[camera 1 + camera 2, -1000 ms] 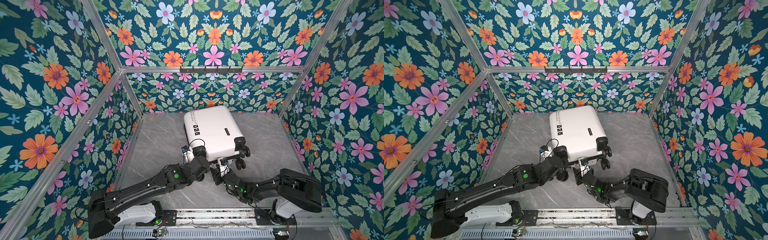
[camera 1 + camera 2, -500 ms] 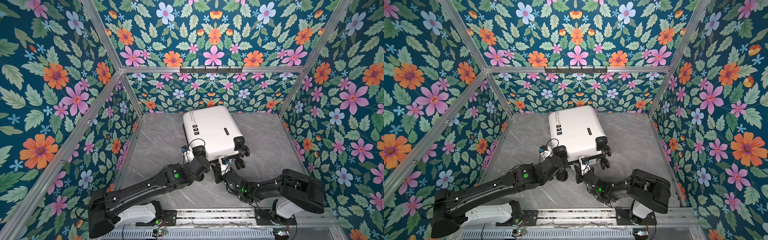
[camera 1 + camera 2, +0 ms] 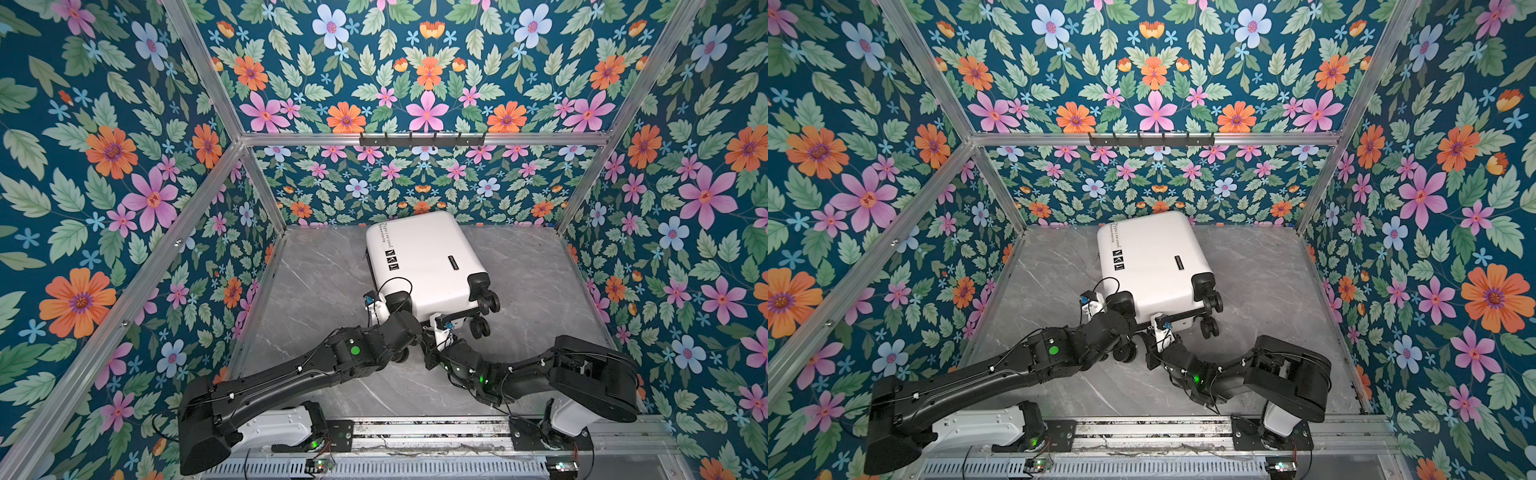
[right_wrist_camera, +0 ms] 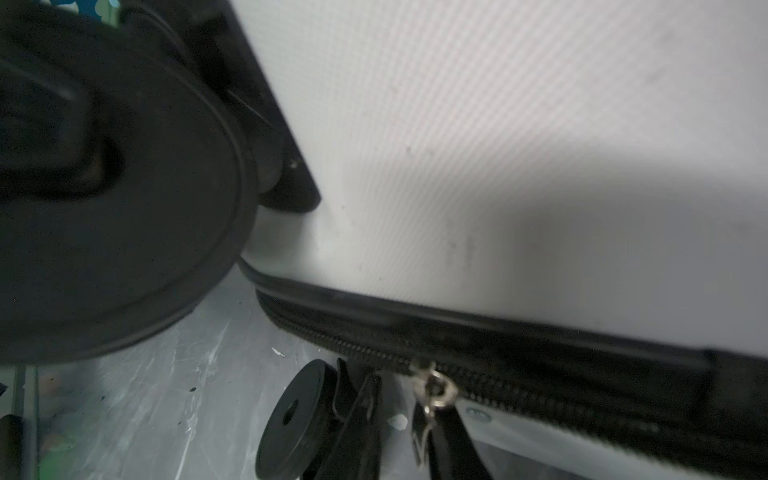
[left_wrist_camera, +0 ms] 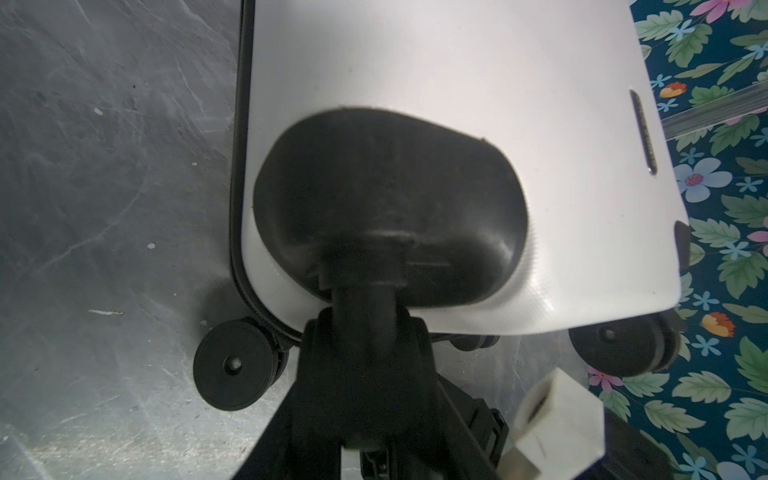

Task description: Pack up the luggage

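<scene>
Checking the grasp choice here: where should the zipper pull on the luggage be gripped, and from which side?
Pinch the metal zipper pull dangling from the black zipper band, jaws across its thin faces. Approach low from the end with the wheels, probably: the luggage lies flat, so the band faces sideways there.

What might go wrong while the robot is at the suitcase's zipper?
The zipper pull is tiny, so the right gripper may pinch beside it or slip off. The left gripper grips only a wheel; if that swivels, the suitcase might slide when tugged. The grippers sit close together and might bump.
</scene>
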You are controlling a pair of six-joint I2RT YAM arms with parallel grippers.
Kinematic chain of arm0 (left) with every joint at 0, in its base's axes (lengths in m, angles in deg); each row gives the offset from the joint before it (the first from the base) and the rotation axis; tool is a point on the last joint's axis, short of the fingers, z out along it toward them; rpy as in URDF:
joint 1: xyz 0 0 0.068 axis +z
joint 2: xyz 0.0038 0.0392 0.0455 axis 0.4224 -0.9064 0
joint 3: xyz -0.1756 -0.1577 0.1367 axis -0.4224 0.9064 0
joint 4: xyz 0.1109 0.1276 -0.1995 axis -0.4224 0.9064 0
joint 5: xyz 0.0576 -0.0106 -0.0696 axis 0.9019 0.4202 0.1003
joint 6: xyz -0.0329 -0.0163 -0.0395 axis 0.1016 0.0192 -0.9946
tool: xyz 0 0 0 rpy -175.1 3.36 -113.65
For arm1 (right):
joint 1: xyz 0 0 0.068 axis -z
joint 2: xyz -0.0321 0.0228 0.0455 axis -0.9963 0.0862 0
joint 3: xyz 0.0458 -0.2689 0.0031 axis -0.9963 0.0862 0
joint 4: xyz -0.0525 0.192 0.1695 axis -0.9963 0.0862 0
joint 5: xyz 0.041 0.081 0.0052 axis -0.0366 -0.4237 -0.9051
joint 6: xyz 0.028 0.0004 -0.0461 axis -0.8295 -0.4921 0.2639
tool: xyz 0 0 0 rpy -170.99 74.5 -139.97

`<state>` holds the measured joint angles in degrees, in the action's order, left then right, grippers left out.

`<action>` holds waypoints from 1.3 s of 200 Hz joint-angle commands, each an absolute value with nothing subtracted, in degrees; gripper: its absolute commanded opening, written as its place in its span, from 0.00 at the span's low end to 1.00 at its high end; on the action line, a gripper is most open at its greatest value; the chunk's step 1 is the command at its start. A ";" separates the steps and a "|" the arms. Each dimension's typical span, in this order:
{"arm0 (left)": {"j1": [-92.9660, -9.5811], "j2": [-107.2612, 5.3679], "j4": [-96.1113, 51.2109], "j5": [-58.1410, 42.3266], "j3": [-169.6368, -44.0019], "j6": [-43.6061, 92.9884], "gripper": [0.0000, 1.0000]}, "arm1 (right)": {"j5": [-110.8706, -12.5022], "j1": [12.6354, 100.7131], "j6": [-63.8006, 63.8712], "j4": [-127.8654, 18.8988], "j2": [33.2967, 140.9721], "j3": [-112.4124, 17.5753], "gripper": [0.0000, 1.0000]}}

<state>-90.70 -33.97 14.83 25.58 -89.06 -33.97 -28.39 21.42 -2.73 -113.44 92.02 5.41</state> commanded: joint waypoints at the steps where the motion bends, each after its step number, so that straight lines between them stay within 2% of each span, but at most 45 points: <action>1: -90.83 -33.94 14.90 24.14 -89.48 -33.96 0.00 | -26.44 21.47 -2.92 -118.06 92.44 4.37 0.20; 68: -90.82 -34.15 14.99 24.06 -89.54 -34.19 0.00 | -23.45 21.43 -4.65 -116.75 92.94 4.24 0.09; 92: -90.82 -34.19 15.08 24.05 -89.82 -34.18 0.00 | -22.37 21.42 -4.80 -116.14 92.42 4.11 0.00; 146: -90.81 -34.15 17.53 25.82 -91.81 -34.16 0.00 | -18.78 21.44 -6.52 -108.53 88.60 3.44 0.00; 202: -89.69 -33.63 24.38 30.09 -95.80 -35.60 0.00 | -9.02 21.56 -14.05 -89.18 75.59 5.82 0.00; 260: -84.72 -32.52 25.83 29.23 -97.89 -33.48 0.00 | -0.94 22.68 -18.08 -71.85 51.31 14.63 0.00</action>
<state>-86.28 -33.27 25.54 24.10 -96.36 -34.27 -9.70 21.99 -15.50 -80.53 59.01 12.27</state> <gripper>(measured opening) 0.416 0.051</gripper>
